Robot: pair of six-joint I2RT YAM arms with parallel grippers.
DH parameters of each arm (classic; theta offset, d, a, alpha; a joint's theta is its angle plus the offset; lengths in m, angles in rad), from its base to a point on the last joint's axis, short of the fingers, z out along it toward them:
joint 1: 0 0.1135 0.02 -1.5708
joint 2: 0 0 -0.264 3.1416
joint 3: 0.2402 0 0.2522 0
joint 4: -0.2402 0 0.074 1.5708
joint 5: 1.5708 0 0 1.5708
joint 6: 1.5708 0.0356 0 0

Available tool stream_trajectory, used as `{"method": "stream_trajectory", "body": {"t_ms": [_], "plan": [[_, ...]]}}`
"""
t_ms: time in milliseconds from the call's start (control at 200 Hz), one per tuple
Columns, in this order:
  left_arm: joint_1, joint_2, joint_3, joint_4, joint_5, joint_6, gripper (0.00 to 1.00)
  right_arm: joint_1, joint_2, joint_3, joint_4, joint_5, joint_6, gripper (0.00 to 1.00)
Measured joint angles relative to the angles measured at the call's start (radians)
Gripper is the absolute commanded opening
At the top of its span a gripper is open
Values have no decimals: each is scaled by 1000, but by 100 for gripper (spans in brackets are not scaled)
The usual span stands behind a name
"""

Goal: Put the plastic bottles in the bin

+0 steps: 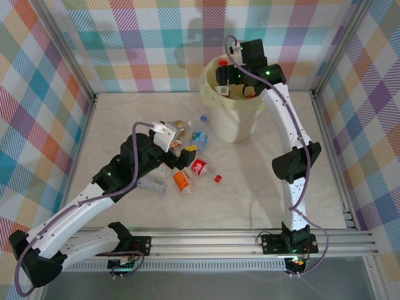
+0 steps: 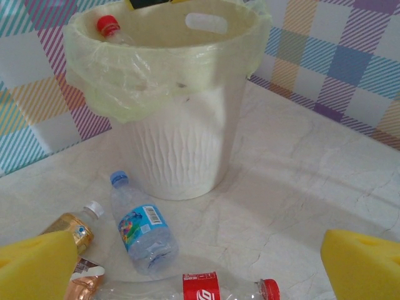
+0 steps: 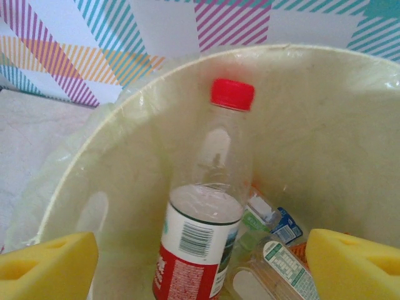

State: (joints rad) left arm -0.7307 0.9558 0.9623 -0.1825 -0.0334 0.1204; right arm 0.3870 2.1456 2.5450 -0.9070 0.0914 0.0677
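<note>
The bin [image 1: 234, 125] stands at the back of the table, lined with a pale bag. My right gripper [image 1: 232, 78] hangs over its mouth, open. In the right wrist view its yellow pads [image 3: 47, 262] stand wide apart around a red-capped, red-and-white-labelled bottle [image 3: 209, 206] that leans upright inside the bin [image 3: 325, 125] and touches neither pad. Several more bottles [image 3: 275, 262] lie at the bottom. My left gripper [image 1: 181, 156] is open and high over the loose bottles on the table: a blue-labelled one [image 2: 140, 228], a red-labelled one [image 2: 206, 287] and a brown one [image 2: 72, 231].
More bottles lie left of the bin: an orange-labelled one [image 1: 182, 181] and a clear one [image 1: 153, 184]. Checked walls and a metal frame close the table on three sides. Bare tabletop stretches to the right of the bin.
</note>
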Motion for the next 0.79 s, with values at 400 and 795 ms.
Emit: {"method": "stream_trajectory", "body": {"t_ms": [400, 795], "plan": [[1, 0, 21, -50, 48, 26, 100, 5, -156, -143, 1, -42, 26, 86], [1, 1, 84, -174, 213, 120, 100, 132, -521, -570, 54, -116, -24, 83]]}}
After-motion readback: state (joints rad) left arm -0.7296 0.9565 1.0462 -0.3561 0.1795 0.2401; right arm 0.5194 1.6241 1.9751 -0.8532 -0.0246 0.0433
